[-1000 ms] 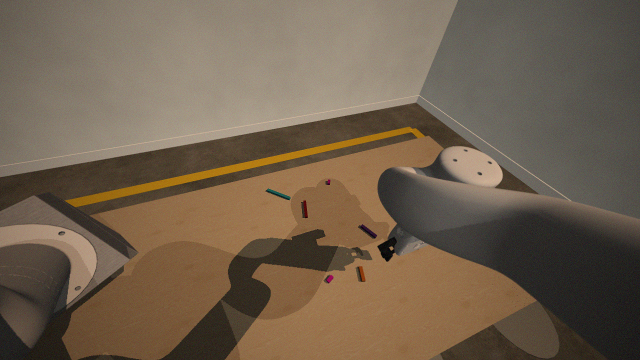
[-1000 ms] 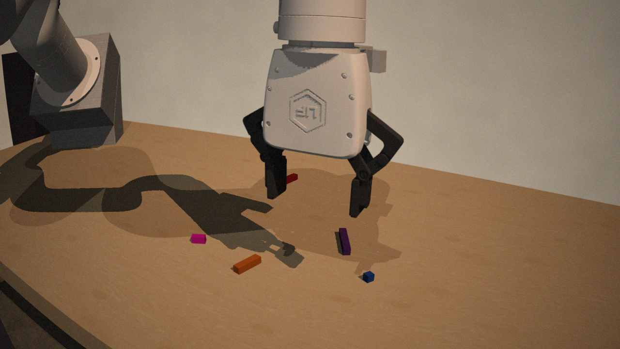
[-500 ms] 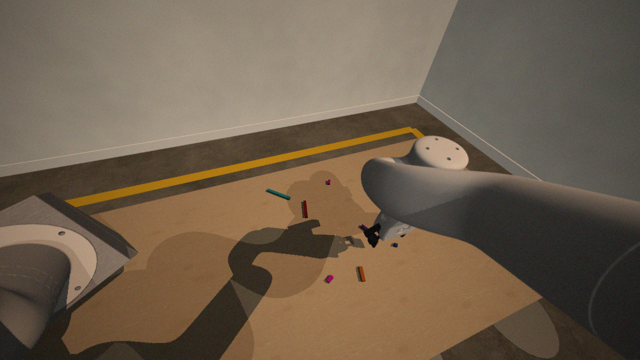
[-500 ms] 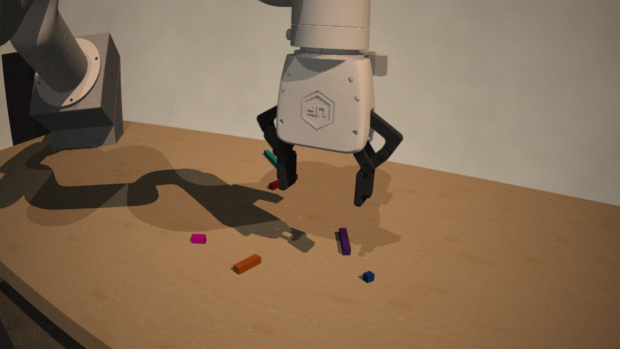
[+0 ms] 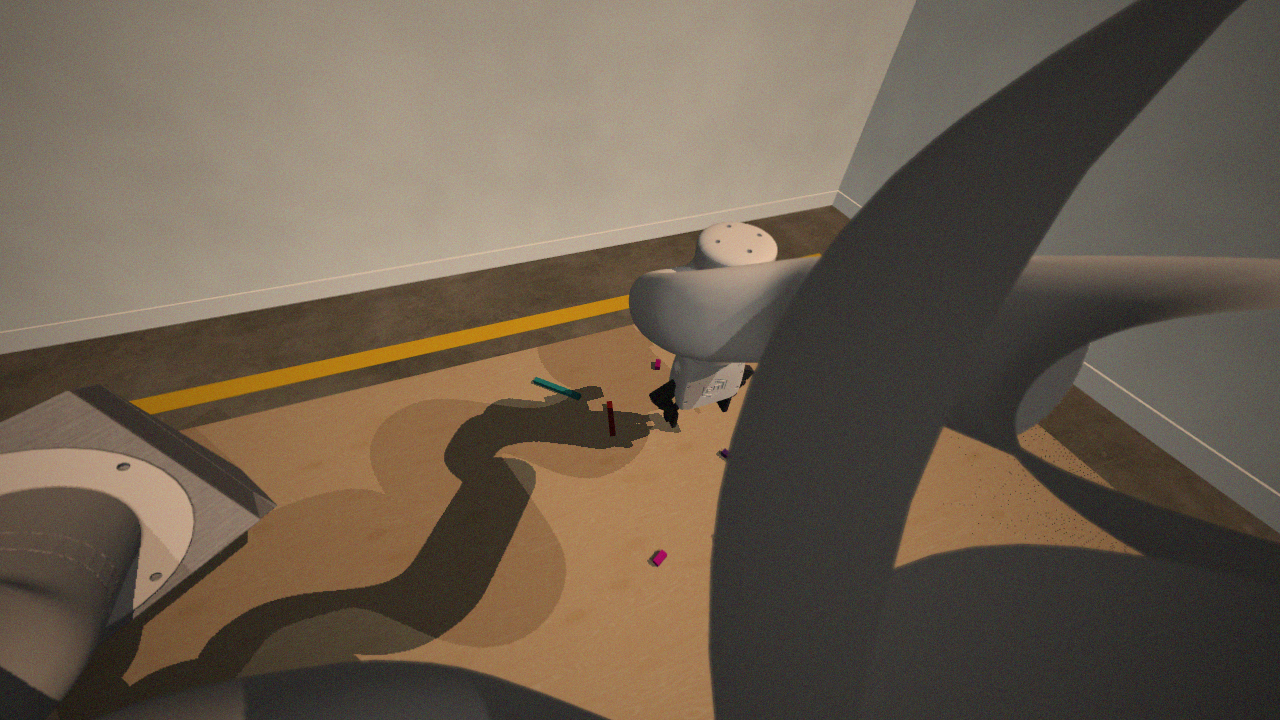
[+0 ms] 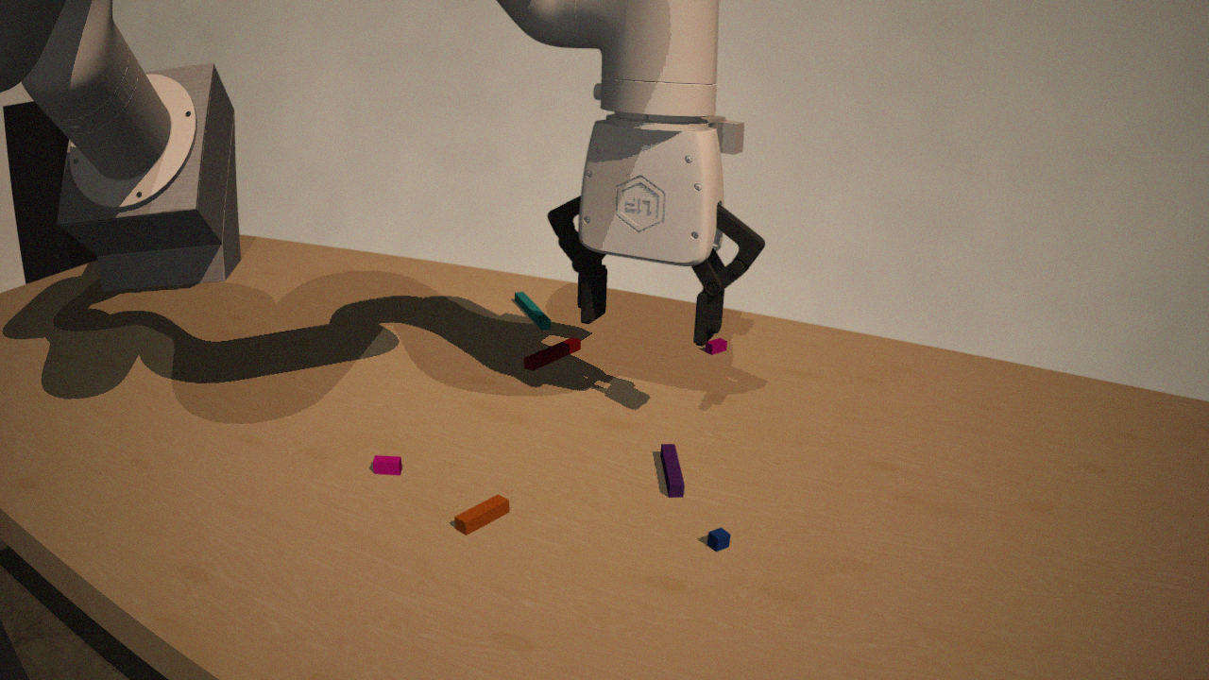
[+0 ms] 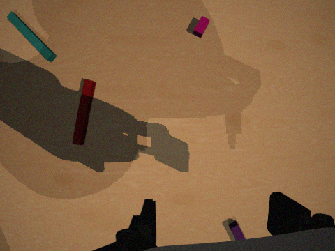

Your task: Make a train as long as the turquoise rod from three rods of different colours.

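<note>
The turquoise rod (image 5: 556, 387) (image 6: 532, 310) (image 7: 31, 36) lies flat at the back of the table (image 6: 929, 507). A red rod (image 5: 611, 418) (image 6: 552, 353) (image 7: 84, 111) lies close in front of it, in shadow. One magenta rod (image 5: 656, 364) (image 6: 716, 345) (image 7: 201, 26) lies to the red rod's right, a second magenta rod (image 5: 658, 557) (image 6: 386, 464) nearer the front. A purple rod (image 6: 672, 469) (image 7: 237, 231), an orange rod (image 6: 482, 513) and a blue rod (image 6: 718, 538) lie apart at the front. My gripper (image 6: 646, 328) (image 7: 214, 215) is open and empty, hanging above the table between the red rod and the far magenta rod.
The robot base (image 6: 144, 169) (image 5: 89, 465) stands at the table's left end. The arm blocks much of the top view, hiding the orange and blue rods there. A yellow line (image 5: 402, 349) runs on the floor behind the table.
</note>
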### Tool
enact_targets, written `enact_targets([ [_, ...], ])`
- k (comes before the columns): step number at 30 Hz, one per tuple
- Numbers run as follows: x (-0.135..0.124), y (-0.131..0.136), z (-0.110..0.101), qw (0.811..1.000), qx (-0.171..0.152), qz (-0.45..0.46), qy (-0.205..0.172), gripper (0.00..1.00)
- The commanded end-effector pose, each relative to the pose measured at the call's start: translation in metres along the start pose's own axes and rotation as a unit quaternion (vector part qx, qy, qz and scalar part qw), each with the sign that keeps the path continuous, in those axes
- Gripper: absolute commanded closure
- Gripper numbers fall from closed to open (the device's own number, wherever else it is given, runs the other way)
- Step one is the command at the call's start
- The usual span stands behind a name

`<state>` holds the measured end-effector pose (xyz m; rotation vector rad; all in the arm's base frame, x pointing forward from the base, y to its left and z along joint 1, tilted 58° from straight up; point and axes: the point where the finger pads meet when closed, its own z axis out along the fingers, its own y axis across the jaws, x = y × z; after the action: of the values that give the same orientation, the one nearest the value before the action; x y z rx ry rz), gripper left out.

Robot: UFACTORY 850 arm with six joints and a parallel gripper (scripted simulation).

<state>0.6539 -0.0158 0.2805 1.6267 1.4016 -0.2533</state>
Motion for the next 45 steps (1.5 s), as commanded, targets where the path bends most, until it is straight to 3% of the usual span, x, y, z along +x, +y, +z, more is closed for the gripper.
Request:
enact_targets([
  [1, 0.019, -0.006, 0.003, 1.0, -0.002, 0.001, -0.001, 0.0],
  [2, 0.039, -0.016, 0.006, 1.0, -0.003, 0.001, -0.001, 0.0],
  [4, 0.05, -0.023, 0.007, 1.0, -0.004, 0.001, -0.002, 0.0],
  [45, 0.051, -0.023, 0.007, 1.0, -0.004, 0.001, -0.002, 0.0],
])
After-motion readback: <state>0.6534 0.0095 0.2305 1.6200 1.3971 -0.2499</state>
